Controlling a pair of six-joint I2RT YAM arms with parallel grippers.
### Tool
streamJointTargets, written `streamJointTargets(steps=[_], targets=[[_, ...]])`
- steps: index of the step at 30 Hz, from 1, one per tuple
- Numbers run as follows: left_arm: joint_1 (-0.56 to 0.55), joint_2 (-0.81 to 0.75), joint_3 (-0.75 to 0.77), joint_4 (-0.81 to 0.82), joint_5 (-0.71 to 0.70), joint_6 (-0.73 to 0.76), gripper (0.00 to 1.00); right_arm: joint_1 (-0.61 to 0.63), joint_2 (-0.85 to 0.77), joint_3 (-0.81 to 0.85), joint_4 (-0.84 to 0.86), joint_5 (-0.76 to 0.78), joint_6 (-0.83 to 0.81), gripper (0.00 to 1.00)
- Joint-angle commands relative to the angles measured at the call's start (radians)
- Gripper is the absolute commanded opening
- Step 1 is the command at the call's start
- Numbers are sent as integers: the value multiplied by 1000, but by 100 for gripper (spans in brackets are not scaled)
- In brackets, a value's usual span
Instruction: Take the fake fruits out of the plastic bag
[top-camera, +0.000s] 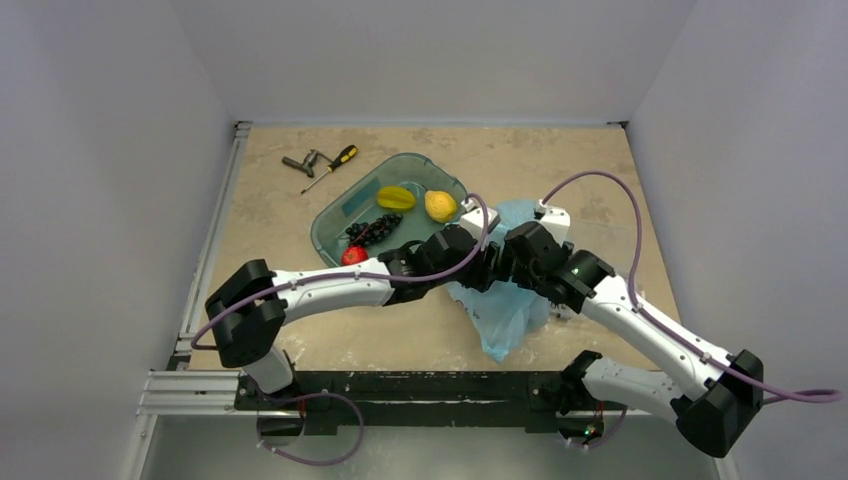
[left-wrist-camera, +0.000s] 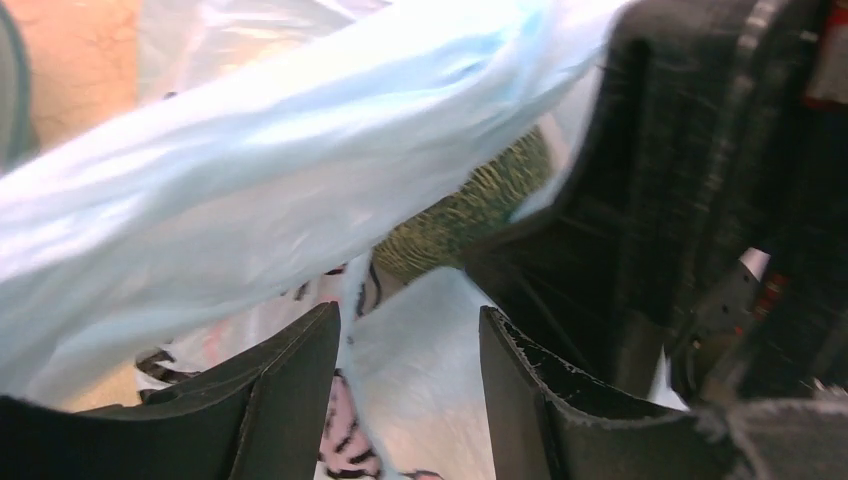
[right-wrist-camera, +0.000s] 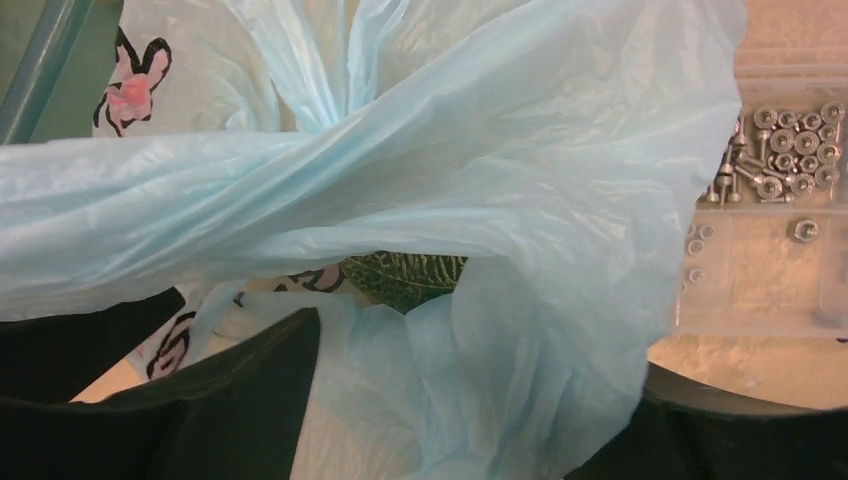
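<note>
The light-blue plastic bag (top-camera: 507, 312) lies crumpled in the middle of the table, and both arms meet over its upper part. Through the bag's mouth shows one fake fruit, dull green and rough-skinned (left-wrist-camera: 468, 212) (right-wrist-camera: 405, 276), still inside the bag. My left gripper (left-wrist-camera: 410, 312) is open, its jaws apart with a loose fold of printed bag plastic hanging between them. My right gripper (right-wrist-camera: 480, 345) is open wide, and a bunch of bag plastic fills the gap without being pinched. The rest of the bag's inside is hidden.
A teal tray (top-camera: 335, 222) stands left of the bag and holds a star fruit (top-camera: 396, 197), a yellow lemon (top-camera: 440, 205), black grapes (top-camera: 372, 230) and a red fruit (top-camera: 353, 256). A screwdriver (top-camera: 335, 165) lies at the back left. A clear box of screws (right-wrist-camera: 780, 170) lies beside the bag.
</note>
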Motion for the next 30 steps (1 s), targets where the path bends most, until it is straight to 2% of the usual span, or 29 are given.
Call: streamJointTargets(steps=[1, 7, 8, 11, 16, 18, 21, 24, 28, 30], targets=[[-3, -75, 33, -110, 132, 17, 53, -2, -38, -62, 109, 34, -56, 70], [-16, -188, -42, -71, 155, 15, 52, -1, -30, -106, 171, 14, -41, 67], [-23, -198, -60, -44, 147, 2, 51, -1, -30, -110, 175, 20, -43, 63], [-71, -229, -129, 36, 84, 8, 46, -2, -52, -128, 201, -5, -62, 51], [-90, -217, -99, -25, 41, -9, 37, -1, -125, -169, 271, -97, -76, 19], [-96, -201, -118, 9, -11, -14, 32, -1, -146, -163, 281, -115, -74, 14], [-104, -180, -210, 205, -91, -16, 29, -1, -146, -175, 298, -120, -60, 6], [-112, -133, -205, 279, -117, 20, 24, -1, -79, -176, 259, -141, -35, 2], [-113, -67, -91, 159, -139, 21, 23, -3, -39, -161, 195, -137, -21, 12], [-112, -47, -48, 120, -140, -8, 23, -3, -70, -166, 193, -141, -2, 11]])
